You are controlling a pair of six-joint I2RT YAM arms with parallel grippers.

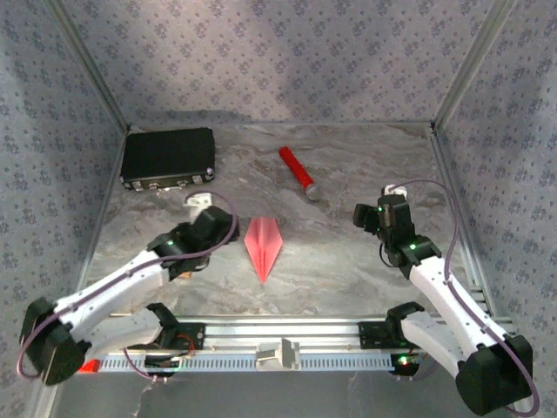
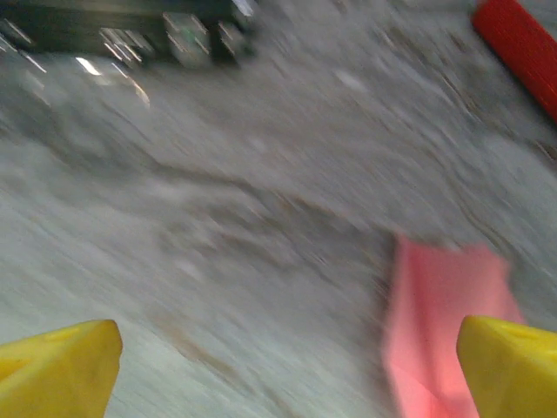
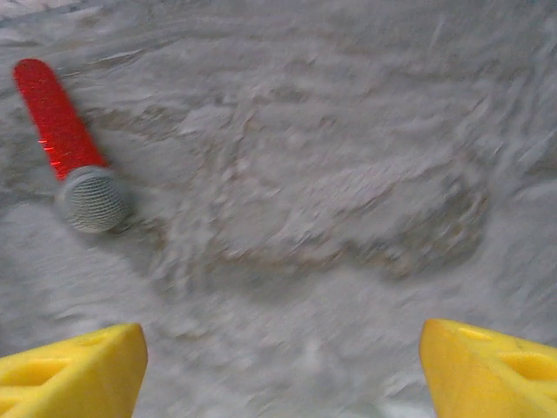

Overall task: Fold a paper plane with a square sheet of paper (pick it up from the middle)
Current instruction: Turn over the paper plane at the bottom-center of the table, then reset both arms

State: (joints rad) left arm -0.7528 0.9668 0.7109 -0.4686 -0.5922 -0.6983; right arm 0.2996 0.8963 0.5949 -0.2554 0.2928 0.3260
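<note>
A marble-patterned table (image 1: 348, 270) seen from above, walled in by patterned fabric, with two white robot arms reaching in from the near edge.

A pink-red paper plane (image 1: 263, 246) lies flat near the middle of the table, between the two arms. It is a slim dart with a long centre crease. Its tip points toward the near edge and its wide tail points away.

The left fingers (image 1: 228, 228) are well above the table just left of the plane, close beside its tail. In the left wrist view, which is blurred, the two yellow fingertips (image 2: 61, 370) stand spread wide at the bottom corners with bare table and part of the plane between them. The plane (image 2: 435, 322) lies next to the right-hand fingertip, which overlaps its edge. The two do not touch.

The right fingers (image 1: 365, 216) are well to the right of the plane, over bare table. In the right wrist view their yellow tips (image 3: 74, 370) are also spread wide, holding nothing.

A black case (image 1: 168, 157) rests in the far left corner. A red cylinder (image 1: 297, 171) with a grey tip lies at the far middle, also seen at the upper left of the right wrist view (image 3: 61, 126). A small pale part of the left arm shows just in front of the case.
</note>
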